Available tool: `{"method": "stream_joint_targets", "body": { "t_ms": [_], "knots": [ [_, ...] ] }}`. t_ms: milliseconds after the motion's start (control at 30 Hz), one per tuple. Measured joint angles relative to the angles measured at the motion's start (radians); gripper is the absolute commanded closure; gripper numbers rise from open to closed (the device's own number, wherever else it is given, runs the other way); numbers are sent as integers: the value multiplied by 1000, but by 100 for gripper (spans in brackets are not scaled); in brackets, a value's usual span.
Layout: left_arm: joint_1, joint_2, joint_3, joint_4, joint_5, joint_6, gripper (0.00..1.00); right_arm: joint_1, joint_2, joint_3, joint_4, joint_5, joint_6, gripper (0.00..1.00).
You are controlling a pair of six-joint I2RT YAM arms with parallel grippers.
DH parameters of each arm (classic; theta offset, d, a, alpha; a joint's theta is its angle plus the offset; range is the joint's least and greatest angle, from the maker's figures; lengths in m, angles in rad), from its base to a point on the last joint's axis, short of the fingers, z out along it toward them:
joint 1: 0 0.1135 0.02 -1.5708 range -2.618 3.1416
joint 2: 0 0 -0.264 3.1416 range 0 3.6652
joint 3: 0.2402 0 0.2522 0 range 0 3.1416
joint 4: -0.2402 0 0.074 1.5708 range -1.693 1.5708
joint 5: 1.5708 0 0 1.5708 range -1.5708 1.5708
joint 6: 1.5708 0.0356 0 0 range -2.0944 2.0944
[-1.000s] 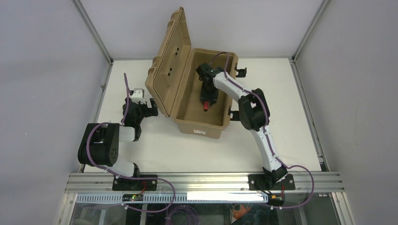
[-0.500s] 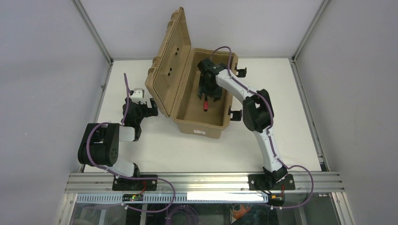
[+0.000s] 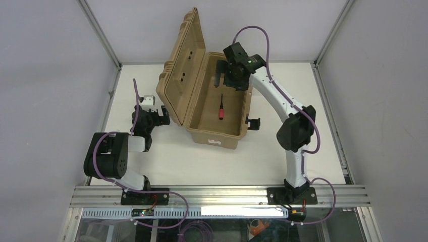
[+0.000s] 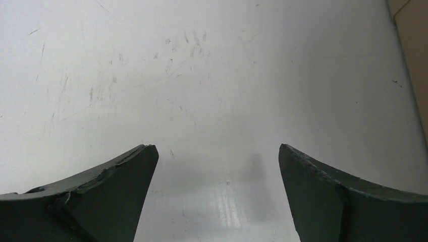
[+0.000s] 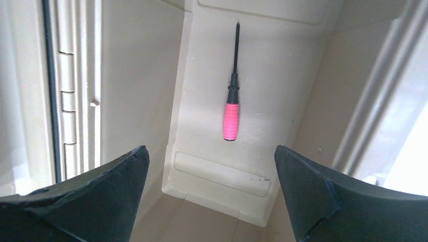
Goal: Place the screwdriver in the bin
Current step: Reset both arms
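Note:
The screwdriver (image 3: 221,107), red-handled with a thin black shaft, lies loose on the floor of the tan bin (image 3: 214,135), whose ribbed lid (image 3: 184,65) stands open to the left. My right gripper (image 3: 225,79) hangs above the bin's far end, open and holding nothing. In the right wrist view the screwdriver (image 5: 231,111) lies on the bin floor (image 5: 272,91) well beyond the gripper (image 5: 209,151), handle towards me. My left gripper (image 3: 162,115) rests open over the table left of the bin. Only bare tabletop lies between its fingers, as the left wrist view of the gripper (image 4: 217,148) shows.
Black latches (image 3: 254,122) (image 3: 259,76) stick out from the bin's right side, and a white label (image 3: 216,142) is on its front wall. An aluminium rail (image 3: 217,194) runs along the near table edge. Grey walls enclose the table on three sides.
My right gripper has opened, let go of the screwdriver and risen towards the bin's far end. The screwdriver now lies alone on the bin floor. The left arm has not moved.

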Motion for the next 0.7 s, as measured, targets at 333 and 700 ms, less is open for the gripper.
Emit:
{"method": "stream_joint_targets", "body": {
  "t_ms": [333, 700],
  "knots": [
    [0, 0, 0, 0, 0, 0, 1, -86, -176, -71, 12, -1, -56, 0],
    [0, 0, 0, 0, 0, 0, 1, -238, -427, -318, 95, 6, -117, 1]
  ]
}}
